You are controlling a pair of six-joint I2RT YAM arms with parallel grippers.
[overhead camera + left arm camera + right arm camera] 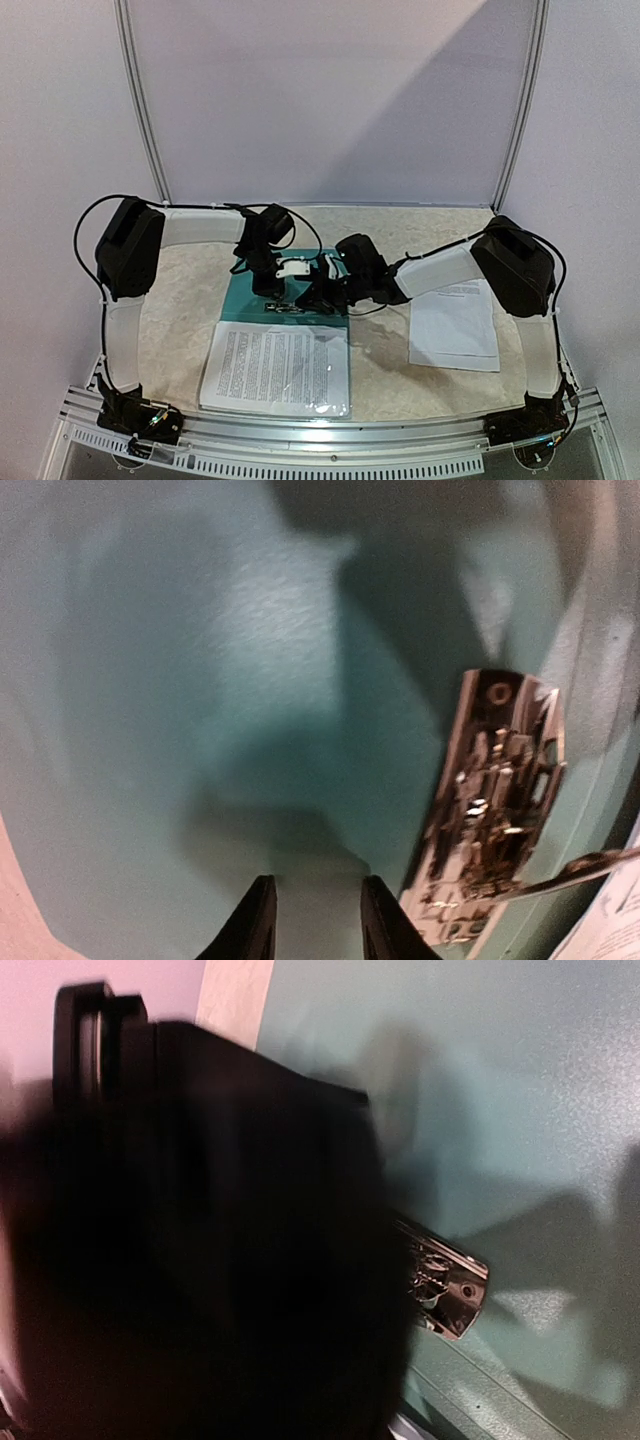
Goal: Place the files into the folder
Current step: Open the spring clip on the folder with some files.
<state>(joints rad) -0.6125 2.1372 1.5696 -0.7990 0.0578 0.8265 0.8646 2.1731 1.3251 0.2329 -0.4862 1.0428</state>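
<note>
The folder [238, 300] lies open in the middle of the table [180, 290]. A printed sheet [275, 368] is spread over its near half, at 6 o'clock from the silver clip [285, 311]. The loose files [455, 325] lie flat at 3 o'clock from the folder, well apart from it, with their long axis running 12 to 6 in the overhead view.

Both my wrists hang over the bare teal half. My left gripper [315, 930] stands with its fingers [258, 925] apart and nothing between them, and the clip is at about 2 o'clock from them. My right gripper [322, 293] is just beside the clip, but a dark blur fills its own camera, and its jaws are almost closed.

The loose files lie on my right arm's side, so I judge that arm has the shorter reach, swinging toward 3 o'clock.
</note>
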